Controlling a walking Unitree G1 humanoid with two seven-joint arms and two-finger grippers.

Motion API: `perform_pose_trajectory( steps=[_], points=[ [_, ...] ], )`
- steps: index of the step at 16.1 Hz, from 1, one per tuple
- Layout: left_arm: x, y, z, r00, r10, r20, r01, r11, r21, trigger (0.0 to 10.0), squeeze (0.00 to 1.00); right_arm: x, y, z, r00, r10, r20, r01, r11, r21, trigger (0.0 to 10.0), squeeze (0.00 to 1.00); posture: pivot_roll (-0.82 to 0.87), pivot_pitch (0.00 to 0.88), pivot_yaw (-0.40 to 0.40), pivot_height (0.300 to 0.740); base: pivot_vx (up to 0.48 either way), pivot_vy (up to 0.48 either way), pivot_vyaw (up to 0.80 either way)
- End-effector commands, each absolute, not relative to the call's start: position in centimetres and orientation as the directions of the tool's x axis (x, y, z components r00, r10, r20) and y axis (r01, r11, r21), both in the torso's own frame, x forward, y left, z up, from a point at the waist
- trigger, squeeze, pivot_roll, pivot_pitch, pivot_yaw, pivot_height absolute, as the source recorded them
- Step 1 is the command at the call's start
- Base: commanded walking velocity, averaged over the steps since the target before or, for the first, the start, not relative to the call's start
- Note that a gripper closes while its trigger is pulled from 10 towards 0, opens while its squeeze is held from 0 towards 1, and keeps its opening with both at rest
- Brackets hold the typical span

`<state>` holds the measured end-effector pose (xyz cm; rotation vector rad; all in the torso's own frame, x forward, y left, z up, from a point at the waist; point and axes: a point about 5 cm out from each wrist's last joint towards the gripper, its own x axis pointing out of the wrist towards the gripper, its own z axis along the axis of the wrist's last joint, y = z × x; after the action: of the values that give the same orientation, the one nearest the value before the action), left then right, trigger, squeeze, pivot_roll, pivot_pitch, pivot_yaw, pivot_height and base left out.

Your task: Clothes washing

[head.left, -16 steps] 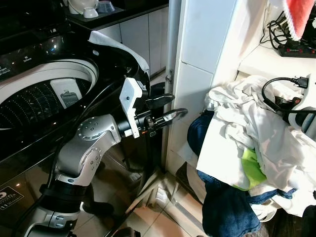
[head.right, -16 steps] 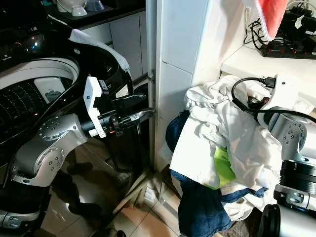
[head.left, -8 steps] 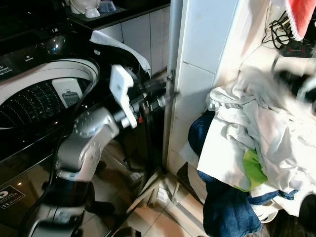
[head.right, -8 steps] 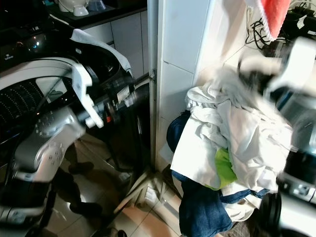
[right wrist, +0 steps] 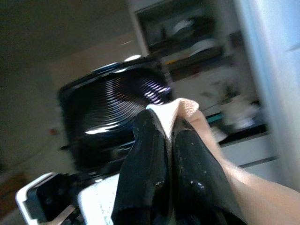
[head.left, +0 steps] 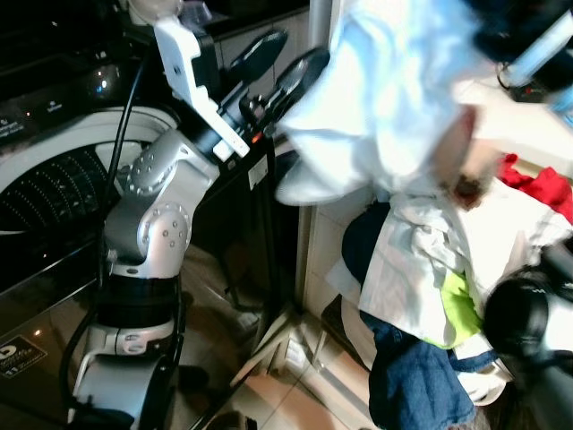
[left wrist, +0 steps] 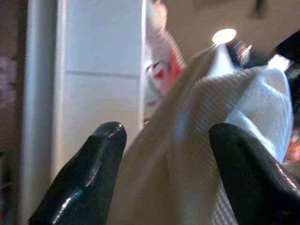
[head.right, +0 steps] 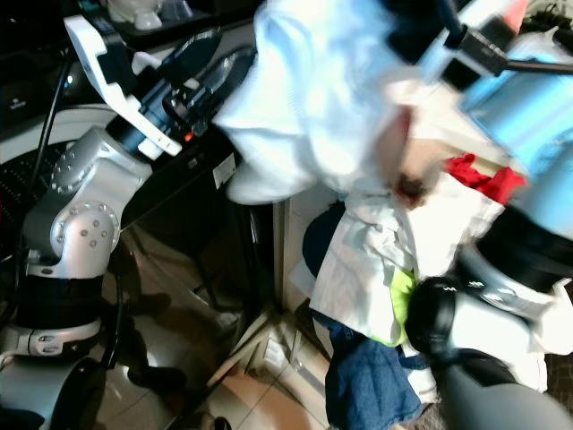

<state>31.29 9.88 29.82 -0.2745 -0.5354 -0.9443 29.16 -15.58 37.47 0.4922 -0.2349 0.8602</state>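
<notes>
Two tools: right tool [right wrist: 165, 154] clenches white garment [head.left: 385, 98], hanging downward; left tool [left wrist: 168, 173] released.

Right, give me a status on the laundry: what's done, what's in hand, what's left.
Done: nothing can be made out in the washer drum. In hand: the right gripper is shut on a white garment, lifted off the pile; the left gripper is open, with the cloth just beyond its fingers. Left: the laundry pile holds white, green and blue clothes, plus a red item.
</notes>
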Motion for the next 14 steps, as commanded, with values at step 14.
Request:
perform_pose_trajectory(
  steps=[14],
  points=[
    [30.8, 6.3, 25.7, 0.459, -0.829, 0.320, 0.878, 0.478, -0.021, 10.0, 1.00, 28.4, -11.6, 34.5, 0.575, 0.744, 0.341, -0.795, 0.408, 0.450, 0.0, 0.00, 0.00, 0.000, 0.044, 0.740, 0.000, 0.000, 0.00]
  ],
)
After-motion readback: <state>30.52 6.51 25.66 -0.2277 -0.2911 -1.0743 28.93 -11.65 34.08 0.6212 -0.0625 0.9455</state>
